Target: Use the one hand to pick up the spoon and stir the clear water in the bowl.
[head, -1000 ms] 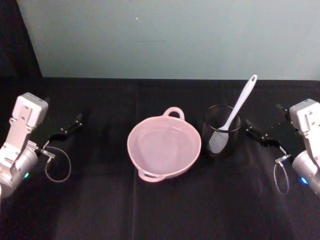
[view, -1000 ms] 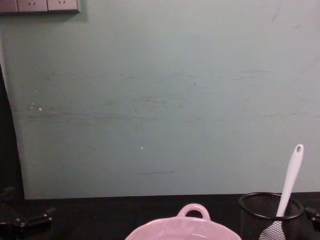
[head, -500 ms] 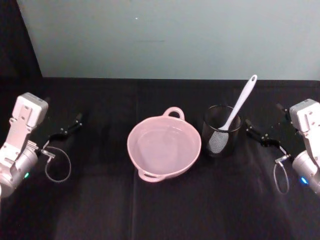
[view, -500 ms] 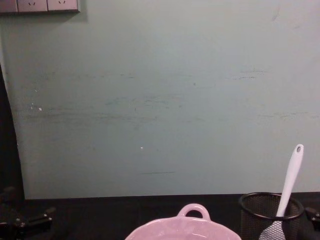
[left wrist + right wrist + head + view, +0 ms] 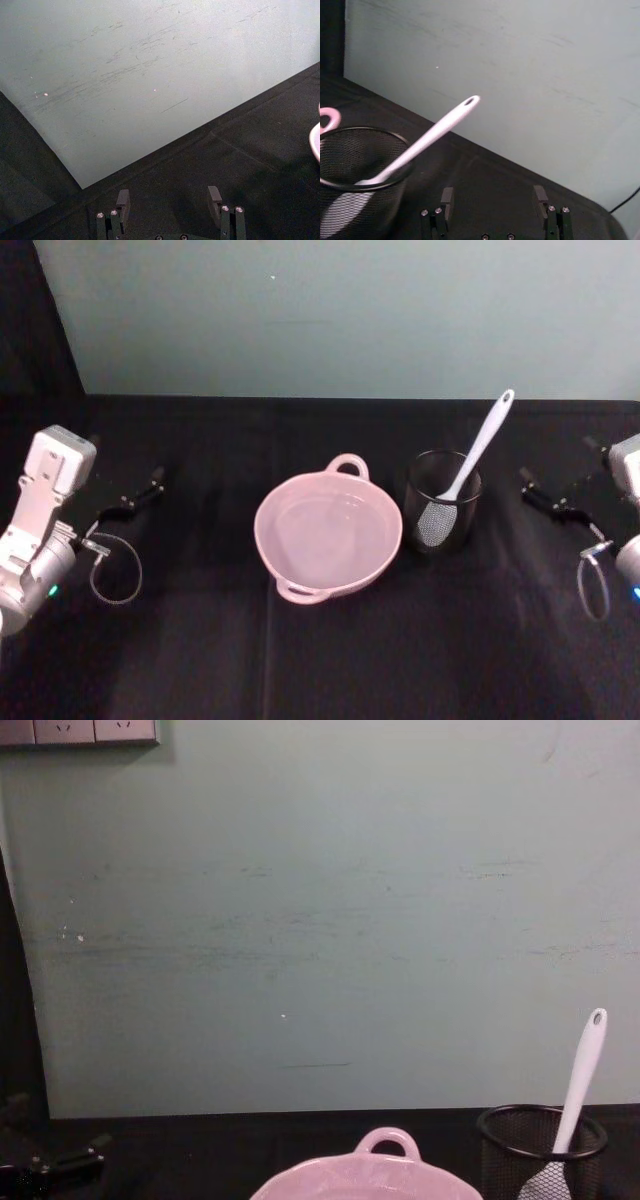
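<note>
Both the left gripper [image 5: 168, 196] and right gripper [image 5: 493, 195] show fingers apart in wrist views. From above, the spoon [image 5: 480, 448] leans in the cup [image 5: 466, 530] beside the bowl [image 5: 260, 530].

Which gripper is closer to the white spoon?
Right. The right gripper hangs just right of the black mesh cup holding the spoon. The left gripper is far off, past the pink bowl on the left.

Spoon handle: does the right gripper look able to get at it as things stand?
Probably yes. The spoon stands in the black mesh cup, its handle leaning free above the rim toward the right side. The right gripper is open and apart from it, with nothing standing between them.
</note>
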### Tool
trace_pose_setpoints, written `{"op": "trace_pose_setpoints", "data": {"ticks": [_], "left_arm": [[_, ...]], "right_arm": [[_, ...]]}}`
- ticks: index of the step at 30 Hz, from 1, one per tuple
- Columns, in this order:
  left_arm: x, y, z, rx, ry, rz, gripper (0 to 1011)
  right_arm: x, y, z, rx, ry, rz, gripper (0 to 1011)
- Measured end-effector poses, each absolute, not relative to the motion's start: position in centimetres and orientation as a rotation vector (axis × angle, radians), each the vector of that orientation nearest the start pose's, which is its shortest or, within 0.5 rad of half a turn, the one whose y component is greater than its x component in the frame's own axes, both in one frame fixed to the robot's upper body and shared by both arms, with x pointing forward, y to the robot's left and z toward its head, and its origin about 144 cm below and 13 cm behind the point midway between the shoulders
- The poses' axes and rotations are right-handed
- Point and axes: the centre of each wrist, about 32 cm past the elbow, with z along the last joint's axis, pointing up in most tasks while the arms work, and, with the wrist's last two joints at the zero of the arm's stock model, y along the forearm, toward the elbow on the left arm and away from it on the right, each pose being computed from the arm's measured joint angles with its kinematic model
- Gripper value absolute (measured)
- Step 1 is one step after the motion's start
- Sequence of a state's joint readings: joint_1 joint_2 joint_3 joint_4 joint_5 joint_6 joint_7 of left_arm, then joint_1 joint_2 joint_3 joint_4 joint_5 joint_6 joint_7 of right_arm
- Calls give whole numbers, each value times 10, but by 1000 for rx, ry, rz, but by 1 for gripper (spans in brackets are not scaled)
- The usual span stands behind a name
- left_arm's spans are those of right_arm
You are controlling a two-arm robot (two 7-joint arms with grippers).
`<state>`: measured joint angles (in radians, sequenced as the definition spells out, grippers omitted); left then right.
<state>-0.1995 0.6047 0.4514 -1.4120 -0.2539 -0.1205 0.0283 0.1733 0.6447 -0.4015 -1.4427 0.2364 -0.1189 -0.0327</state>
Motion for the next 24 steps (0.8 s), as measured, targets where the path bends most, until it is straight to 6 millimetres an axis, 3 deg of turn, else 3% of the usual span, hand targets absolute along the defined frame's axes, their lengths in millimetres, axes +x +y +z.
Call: {"op": "trace_pose_setpoints", "data": {"ticks": [7, 16, 24], "left_arm": [[489, 310, 1140, 304, -285, 1248, 1011], [489, 310, 1140, 304, -285, 1248, 1011], [489, 310, 1140, 304, -285, 1248, 1011]], "right_arm": [[478, -347, 1172, -248, -266, -1286, 1003], [476, -352, 1201, -36, 65, -1200, 1003], [491, -347, 1216, 83, 380, -1096, 1002]]}}
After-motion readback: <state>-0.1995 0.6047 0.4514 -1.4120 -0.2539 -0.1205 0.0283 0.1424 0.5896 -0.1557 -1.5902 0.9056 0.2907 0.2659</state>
